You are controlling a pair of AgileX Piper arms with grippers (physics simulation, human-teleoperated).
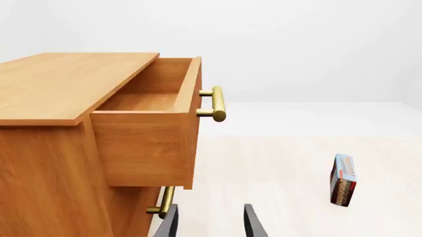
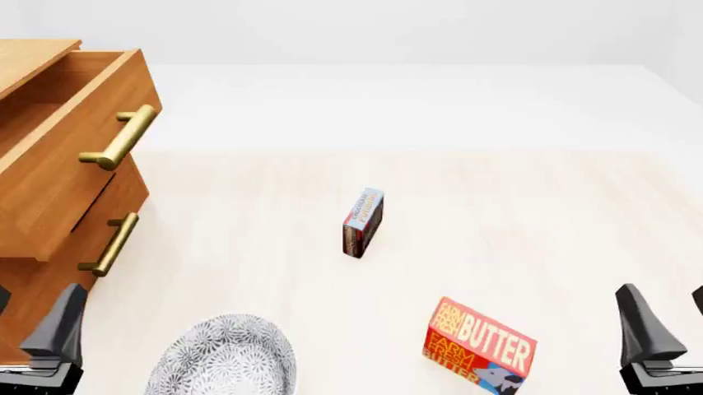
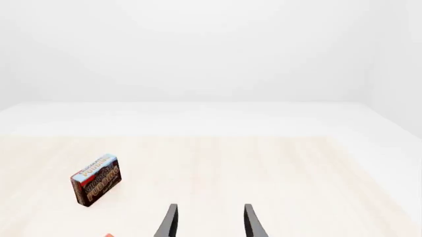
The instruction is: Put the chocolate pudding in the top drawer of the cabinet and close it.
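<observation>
The chocolate pudding (image 2: 363, 222) stands on its narrow edge near the middle of the table (image 2: 549, 214), blue-grey end up, dark brown end down. Nothing touches it; it is well apart from both arms. In the right wrist view the pudding box (image 3: 96, 180) shows its broad printed face, and in the left wrist view it (image 1: 343, 180) shows mostly its thin side.

Nearer to me, to the right of the pudding, a red butter box (image 2: 480, 346) stands tilted on the table, the words "Farm Fresh Butter" in yellow on its face. To the left of that, at the near edge, sits a grey patterned plate (image 2: 225, 358).

At the far left stands the cabinet (image 2: 33, 271). The top drawer (image 2: 66, 156) is pulled well out, its inside open to view, and I see nothing lying in it from the left wrist view (image 1: 148, 101). Its brass handle (image 2: 118, 138) juts toward the table's middle. Below it the lower drawer's handle (image 2: 110, 244) sits further back, that drawer pushed in.

The left gripper (image 1: 209, 222) hangs low beside the cabinet's front, near the lower handle, jaws spread apart with only air between them. The right gripper (image 3: 209, 222) waits at the table's right side, its jaws likewise parted and holding nothing.
</observation>
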